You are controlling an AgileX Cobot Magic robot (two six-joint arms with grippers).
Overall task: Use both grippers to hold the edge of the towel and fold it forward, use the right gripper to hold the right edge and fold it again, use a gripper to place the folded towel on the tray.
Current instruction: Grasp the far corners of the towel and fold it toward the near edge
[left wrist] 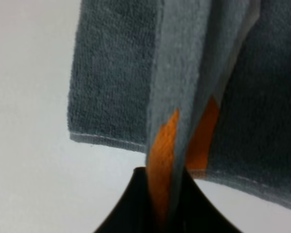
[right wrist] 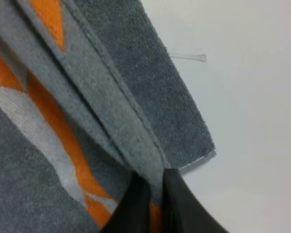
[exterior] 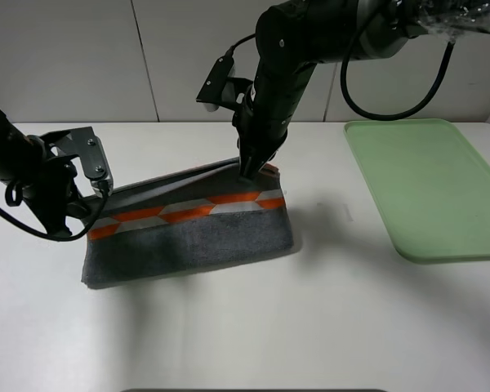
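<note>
Both pincers grip the towel point(exterior: 188, 241) along its raised far fold, left of centre on the desk point(exterior: 310, 327).
The left pincer point(exterior: 94, 204) is shut tight on the fold's left end, with the orange-marked border point(left wrist: 165, 145) running into its jaws. The right pincer point(exterior: 251, 170) is clamped on the fold's right end, grey hem caught between its fingers point(right wrist: 133, 208). Cloth between them forms a lifted ridge. The near half lies flat on the desk, orange-and-white band facing up. The tray point(exterior: 429, 184) sits well apart to the right.
</note>
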